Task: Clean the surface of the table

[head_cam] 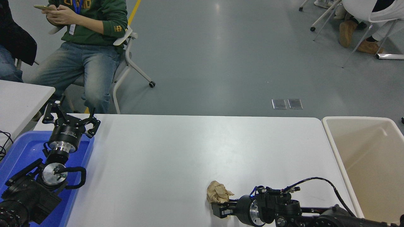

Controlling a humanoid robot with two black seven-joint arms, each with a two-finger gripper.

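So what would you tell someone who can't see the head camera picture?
The right gripper reaches in low from the right, at a crumpled brown paper wad near the front of the white table surface. The left gripper sits open over a blue tray; a beige bin stands right, and a seated person waits beyond.
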